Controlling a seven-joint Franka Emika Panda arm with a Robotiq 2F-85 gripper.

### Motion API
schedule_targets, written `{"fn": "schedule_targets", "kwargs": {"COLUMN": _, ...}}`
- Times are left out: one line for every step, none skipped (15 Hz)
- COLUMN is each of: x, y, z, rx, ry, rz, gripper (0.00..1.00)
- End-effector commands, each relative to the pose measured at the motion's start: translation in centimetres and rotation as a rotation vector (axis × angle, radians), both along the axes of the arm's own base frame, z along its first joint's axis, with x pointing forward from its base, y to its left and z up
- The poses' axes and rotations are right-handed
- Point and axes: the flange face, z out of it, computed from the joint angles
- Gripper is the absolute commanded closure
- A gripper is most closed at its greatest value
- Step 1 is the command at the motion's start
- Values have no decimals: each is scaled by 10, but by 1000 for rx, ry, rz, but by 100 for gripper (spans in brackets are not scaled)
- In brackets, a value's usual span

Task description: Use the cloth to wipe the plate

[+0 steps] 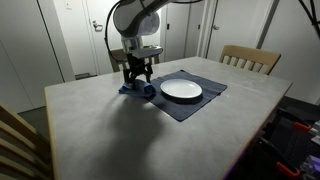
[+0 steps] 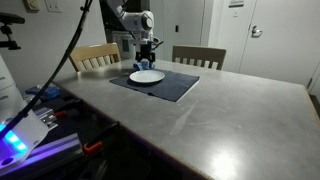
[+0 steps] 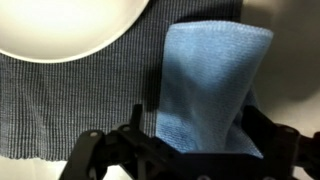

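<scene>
A white plate [image 1: 181,89] sits on a dark placemat [image 1: 200,103]; both exterior views show it [image 2: 147,76]. A blue cloth [image 3: 205,85] lies bunched at the placemat's edge beside the plate [image 3: 60,25]. My gripper [image 3: 195,130] is down on the cloth with its fingers open on either side of it, and the fabric rises up between them. In the exterior views the gripper [image 1: 138,78] stands just beside the plate, low over the table, and the cloth [image 1: 142,91] shows as a small blue patch under it.
The placemat lies on a grey table [image 1: 110,130]. Wooden chairs stand at the table's far side [image 1: 250,58] [image 2: 198,56]. Cables and equipment sit off the table's edge [image 2: 40,120].
</scene>
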Motion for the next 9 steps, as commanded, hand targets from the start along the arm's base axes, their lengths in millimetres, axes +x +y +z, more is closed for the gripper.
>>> {"fn": "schedule_targets", "kwargs": {"x": -2, "y": -2, "z": 0, "rx": -1, "ry": 6, "rz": -10, "gripper": 0}}
{"fn": "schedule_targets", "kwargs": {"x": -1, "y": -2, "z": 0, "rx": 0, "ry": 5, "rz": -10, "gripper": 0}}
{"fn": "schedule_targets", "kwargs": {"x": -1, "y": -1, "z": 0, "rx": 2, "ry": 5, "rz": -9, "gripper": 8}}
{"fn": "schedule_targets", "kwargs": {"x": -2, "y": -1, "z": 1, "rx": 1, "ry": 4, "rz": -7, "gripper": 14}}
{"fn": "schedule_targets", "kwargs": {"x": -2, "y": 0, "z": 1, "rx": 0, "ry": 4, "rz": -5, "gripper": 28}}
{"fn": "schedule_targets", "kwargs": {"x": -2, "y": 0, "z": 0, "rx": 0, "ry": 4, "rz": -4, "gripper": 27}}
{"fn": "schedule_targets", "kwargs": {"x": -2, "y": 0, "z": 1, "rx": 0, "ry": 4, "rz": -4, "gripper": 22}}
{"fn": "schedule_targets", "kwargs": {"x": -2, "y": 0, "z": 1, "rx": -1, "ry": 4, "rz": -3, "gripper": 44}}
{"fn": "schedule_targets", "kwargs": {"x": -2, "y": 0, "z": 1, "rx": -2, "ry": 3, "rz": -2, "gripper": 47}}
